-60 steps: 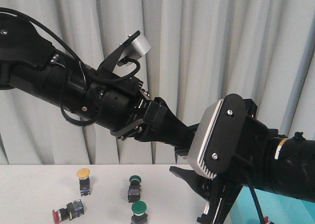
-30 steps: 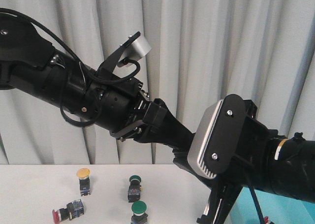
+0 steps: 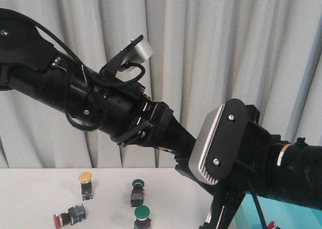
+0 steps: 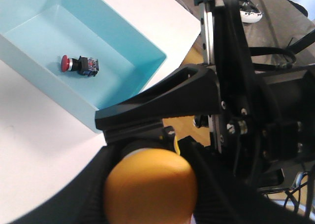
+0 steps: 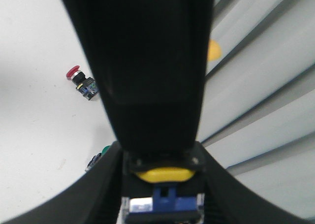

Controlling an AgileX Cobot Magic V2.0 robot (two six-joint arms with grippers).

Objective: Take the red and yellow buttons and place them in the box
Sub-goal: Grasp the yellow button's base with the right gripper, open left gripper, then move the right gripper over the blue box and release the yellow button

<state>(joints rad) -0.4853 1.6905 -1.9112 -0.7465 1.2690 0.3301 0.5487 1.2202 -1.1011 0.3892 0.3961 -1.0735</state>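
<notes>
Both arms hang high above the white surface, crossing near the middle of the front view. The left gripper has its fingers pinching a yellow button, its domed cap filling the lower middle of the left wrist view. Beyond it the turquoise box sits in the upper left of that view with a red button lying on its floor. The right gripper clamps the same yellow button by its blue body. Low left in the front view, a yellow-capped button stands upright, another red button lies tipped over, and two green switches stand nearby.
</notes>
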